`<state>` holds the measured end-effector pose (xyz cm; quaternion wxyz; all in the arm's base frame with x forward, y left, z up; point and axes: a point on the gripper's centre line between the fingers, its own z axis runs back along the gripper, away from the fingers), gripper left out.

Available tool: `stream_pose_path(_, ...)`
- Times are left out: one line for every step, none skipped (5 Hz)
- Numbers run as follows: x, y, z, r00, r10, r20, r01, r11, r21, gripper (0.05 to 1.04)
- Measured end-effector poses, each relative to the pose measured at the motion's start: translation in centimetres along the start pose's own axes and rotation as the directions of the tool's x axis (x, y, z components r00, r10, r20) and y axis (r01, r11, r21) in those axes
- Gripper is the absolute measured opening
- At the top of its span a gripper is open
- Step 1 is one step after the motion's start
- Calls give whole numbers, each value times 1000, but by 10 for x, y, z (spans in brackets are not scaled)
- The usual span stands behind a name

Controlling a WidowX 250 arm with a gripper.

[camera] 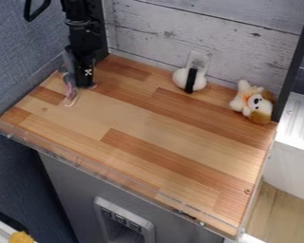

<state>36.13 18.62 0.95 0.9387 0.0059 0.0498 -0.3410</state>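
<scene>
Taken as a clock face with twelve at the top of the view, the surface (pixel 138 116) has a see-through, faintly pink item (pixel 71 96) near ten o'clock, close to its left edge. Just beside it, toward eleven o'clock, the black hand (pixel 86 86) is seen pointing down, low over the wood; whether it is apart, together or clamped on the see-through item cannot be told, nor whether the two are touching. At one o'clock, a rounded white item (pixel 180 79) crossed by a black band (pixel 191 80) is set near the plank wall (pixel 243 35), well apart from the hand. At two o'clock, a brown and white plush dog (pixel 260 104) is placed near the right edge. No lift or finished placement can be made out, so how much is done or left cannot be judged.
</scene>
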Motion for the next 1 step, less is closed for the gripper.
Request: stream_pose_path(0,0,0,997,-73,-4,73,997,-2,590)
